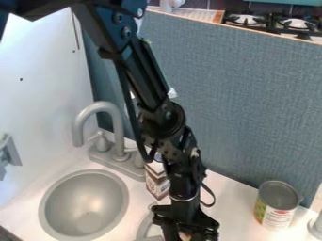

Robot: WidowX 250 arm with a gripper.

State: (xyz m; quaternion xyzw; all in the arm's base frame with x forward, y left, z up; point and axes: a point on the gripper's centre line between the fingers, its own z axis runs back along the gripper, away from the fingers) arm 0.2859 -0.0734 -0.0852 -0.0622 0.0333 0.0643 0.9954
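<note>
My pincer [187, 231] hangs low over the counter [226, 190], well to one side of the round basin [84, 205]; I cannot tell whether it is apart, together or clamped on something. A small pale thing [183, 236] shows right at it, on that same side of the basin, though I can't make out what it is. The carton [157, 180] stands just behind my wrist, between basin and blue panel [232, 94], so a backward swing could tip it. Swinging toward the basin, my forearm could catch the faucet [100, 122] at its back edge. A curved grey rim [144, 227] between basin and pincer might snag me if I stay low. Away from the basin, the counter gives me some sideways room until the can [277, 204], which a wide sweep could knock into the panel.
</note>
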